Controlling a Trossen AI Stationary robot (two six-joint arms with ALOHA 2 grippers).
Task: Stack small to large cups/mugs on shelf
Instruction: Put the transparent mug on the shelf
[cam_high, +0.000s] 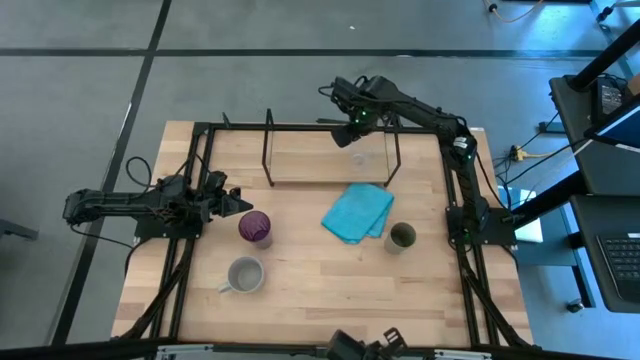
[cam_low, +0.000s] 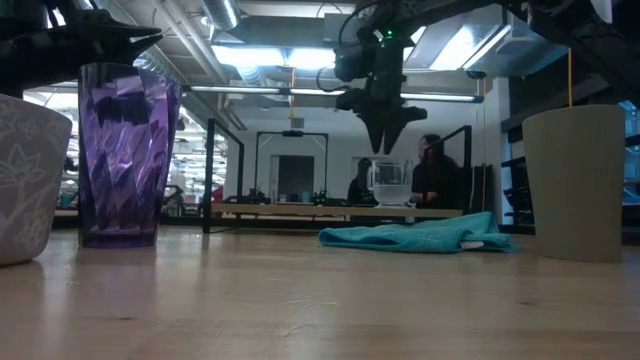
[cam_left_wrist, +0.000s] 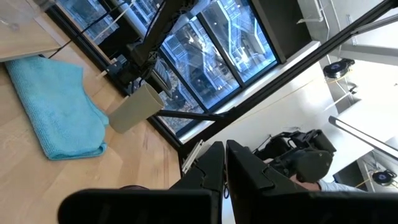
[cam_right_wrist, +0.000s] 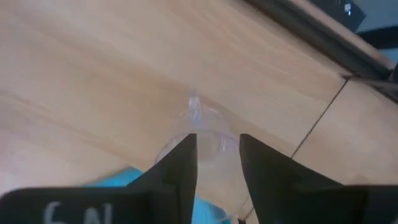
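The right gripper (cam_low: 389, 146) hangs, fingers slightly apart, just above the clear glass (cam_low: 389, 184) on the shelf (cam_high: 330, 160), while the left gripper (cam_high: 234, 198), fingers together, waits beside the purple tumbler (cam_high: 255, 228).

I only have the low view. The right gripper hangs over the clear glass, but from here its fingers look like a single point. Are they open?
Observer: Yes. The right wrist view shows the right gripper open, with the clear glass visible through the gap, below the fingers.
Operator: Is that glass actually inside the shelf?
Observer: In the high view it stands within the shelf frame, toward the right arm's end.
Operator: And the left arm?
Observer: The left gripper is shut and holds nothing. It sits beside the purple tumbler.
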